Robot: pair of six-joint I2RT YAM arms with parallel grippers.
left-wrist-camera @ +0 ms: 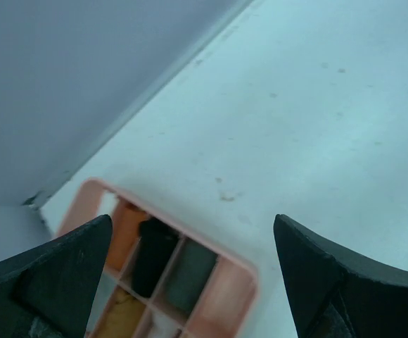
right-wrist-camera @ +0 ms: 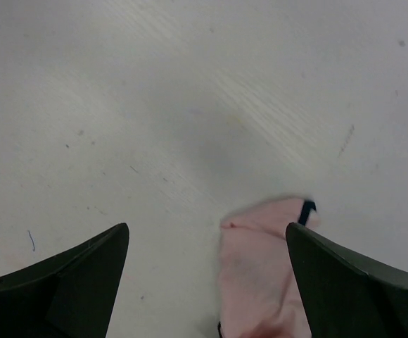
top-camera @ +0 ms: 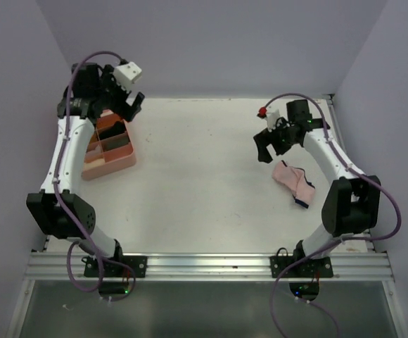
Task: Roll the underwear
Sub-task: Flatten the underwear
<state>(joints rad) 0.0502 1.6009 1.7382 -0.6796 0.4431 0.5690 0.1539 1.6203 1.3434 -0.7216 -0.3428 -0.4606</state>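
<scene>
Pale pink cloth, soft and creased: the pink underwear (top-camera: 293,182) lies loose on the table (top-camera: 204,176), R side, rumpled into an irregular oblong, not rolled. Thin dark edging shows at one end. In the R wrist view the same garment (right-wrist-camera: 260,274) sits low in frame, a dark trim tab at its upper corner; surface matte, gently folded.

Right gripper (top-camera: 271,151) hangs just beyond the garment's far end, apart from it, no contact seen. In its wrist view the right gripper (right-wrist-camera: 207,227) has its jaws spread wide with nothing between them; fingers are black, wedge-shaped, matte.

Table top is off-white, lightly scuffed, with faint specks and grain lines.

Far L: pink plastic tray (top-camera: 109,171), rectangular with rounded corners, divided by thin walls into small compartments. In the L wrist view the tray (left-wrist-camera: 236,266) is blurred. One compartment holds an olive-grey bundle (left-wrist-camera: 190,274), the next a black bundle (left-wrist-camera: 151,257); orange and mustard contents beside them. Garment type cannot be told at this sharpness.

Left gripper (top-camera: 130,107) is raised above the tray's far end. Wrist view shows the left gripper (left-wrist-camera: 193,220) with jaws fully apart, holding nothing.

Walls are plain lilac-grey.
</scene>
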